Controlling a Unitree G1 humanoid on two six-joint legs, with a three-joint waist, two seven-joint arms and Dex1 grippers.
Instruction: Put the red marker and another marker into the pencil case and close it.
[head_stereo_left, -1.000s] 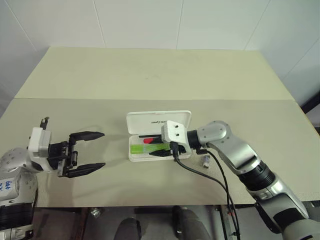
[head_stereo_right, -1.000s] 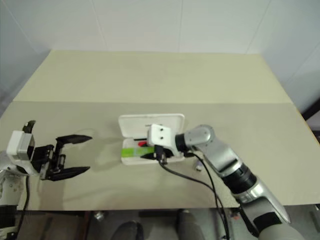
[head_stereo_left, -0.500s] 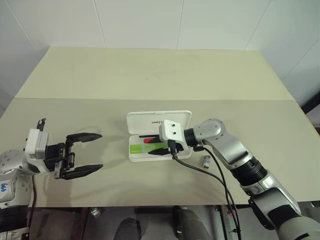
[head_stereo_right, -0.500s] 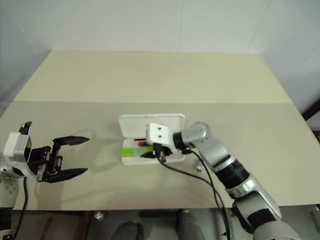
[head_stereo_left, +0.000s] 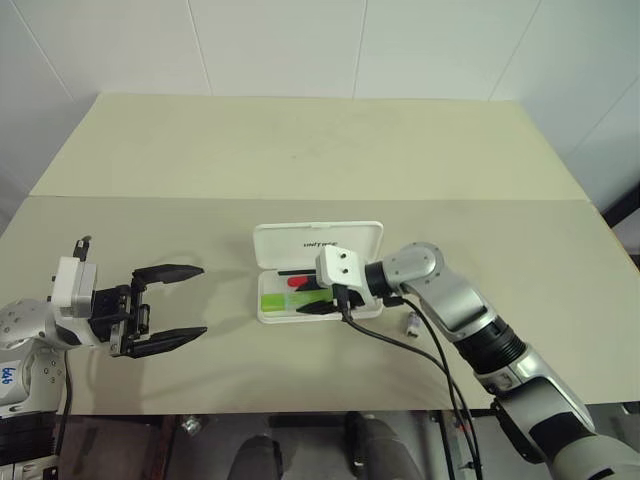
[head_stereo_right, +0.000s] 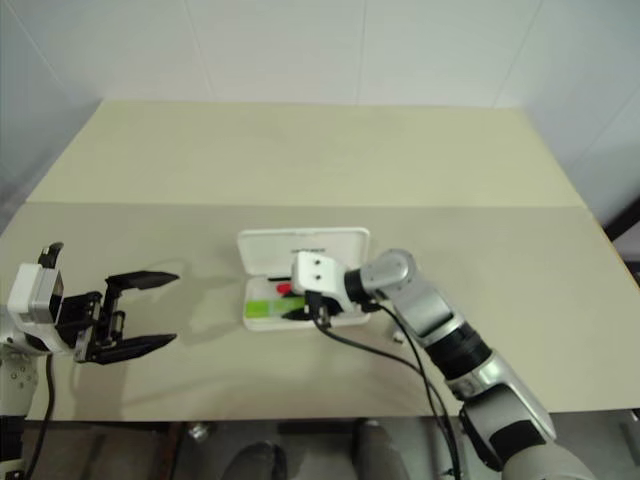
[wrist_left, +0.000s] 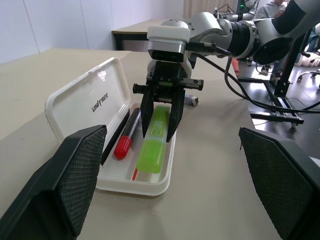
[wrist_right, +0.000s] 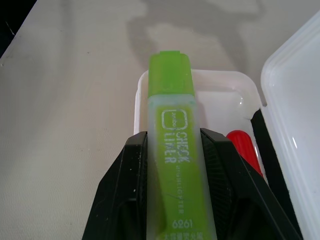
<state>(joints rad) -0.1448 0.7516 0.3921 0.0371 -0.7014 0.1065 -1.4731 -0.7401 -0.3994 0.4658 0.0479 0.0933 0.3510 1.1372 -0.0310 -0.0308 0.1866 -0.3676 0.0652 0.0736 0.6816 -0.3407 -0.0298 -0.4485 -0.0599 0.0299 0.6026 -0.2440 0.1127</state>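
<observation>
Right pincer (wrist_left: 161, 131) clamped on green highlighter (wrist_left: 153, 145) inside open pencil case (wrist_left: 95, 107), left pincer (head_stereo_left: 170, 305) apart, well clear.

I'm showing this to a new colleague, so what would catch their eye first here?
The right tool grips the light-green highlighter over the open white pencil case at mid-table, the red marker already inside. The left tool hangs wide open off to the left.

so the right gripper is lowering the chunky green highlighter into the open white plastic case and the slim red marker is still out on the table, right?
Not quite. The slim red and black marker already lies inside the open white plastic pencil case, as the left wrist view shows. The rest holds: the right gripper grips the chunky light-green highlighter over the case's tray.
</observation>
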